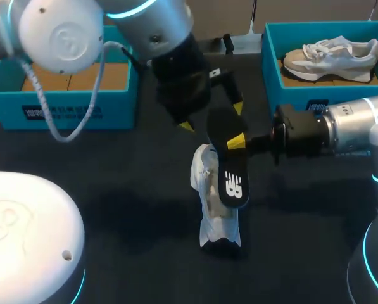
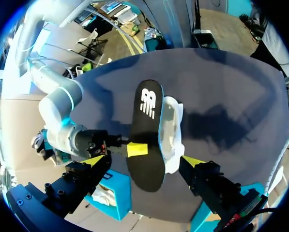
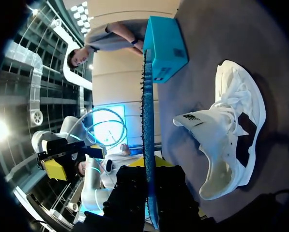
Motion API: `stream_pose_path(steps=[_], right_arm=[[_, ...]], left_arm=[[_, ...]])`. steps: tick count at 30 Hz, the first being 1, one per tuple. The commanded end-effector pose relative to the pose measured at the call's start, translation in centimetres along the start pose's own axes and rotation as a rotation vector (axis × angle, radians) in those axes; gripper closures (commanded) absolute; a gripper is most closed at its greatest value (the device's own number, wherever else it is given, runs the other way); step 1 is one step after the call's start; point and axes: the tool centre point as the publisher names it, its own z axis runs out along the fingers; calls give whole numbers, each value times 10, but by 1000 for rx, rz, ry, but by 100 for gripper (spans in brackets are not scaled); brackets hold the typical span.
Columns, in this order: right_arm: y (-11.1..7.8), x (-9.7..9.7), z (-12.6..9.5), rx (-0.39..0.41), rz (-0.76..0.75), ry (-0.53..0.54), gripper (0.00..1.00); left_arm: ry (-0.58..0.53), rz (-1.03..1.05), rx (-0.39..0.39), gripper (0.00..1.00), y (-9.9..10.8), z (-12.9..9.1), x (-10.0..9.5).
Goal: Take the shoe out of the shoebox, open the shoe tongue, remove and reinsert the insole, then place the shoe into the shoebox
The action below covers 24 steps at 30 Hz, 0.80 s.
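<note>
The right gripper (image 1: 237, 140) is clamping the black insole (image 1: 228, 166), and the right wrist view is showing it edge-on with a dark finger pressing on each face, so the grip is firm. The insole is sticking out ahead of those fingers, fully clear of the shoe. The white shoe (image 1: 209, 201) is lying on the dark table (image 1: 113, 190) just beside and below the right gripper's fingers, with its opening gaping and its tongue folded outward. From the head view, the insole's printed end is hanging over the shoe's opening, though I cannot tell whether they are touching.

The left gripper (image 1: 212, 117) is hovering above with its yellow tips spread wide apart and gripping nothing. In its own wrist view the insole is sitting between those parted fingers, touching neither, and the shoe is lying ahead of and beneath them. Off to the right gripper's far side, a teal shoebox (image 1: 274, 76) is holding a second shoe (image 1: 331, 57). Another teal box (image 1: 68, 104) is standing across the table beyond the left arm.
</note>
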Motion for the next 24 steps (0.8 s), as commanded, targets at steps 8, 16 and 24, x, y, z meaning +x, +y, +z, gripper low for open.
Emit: stream_pose_path(steps=[8, 16, 24], right_arm=[[4, 0, 3, 2, -6, -11, 100], [5, 5, 3, -4, -35, -25, 100], [3, 2, 2, -8, -27, -18, 100]], left_arm=[[136, -4, 15, 0, 5, 8, -16], [136, 23, 17, 0, 9, 7, -30], [154, 14, 44, 0, 10, 17, -33]])
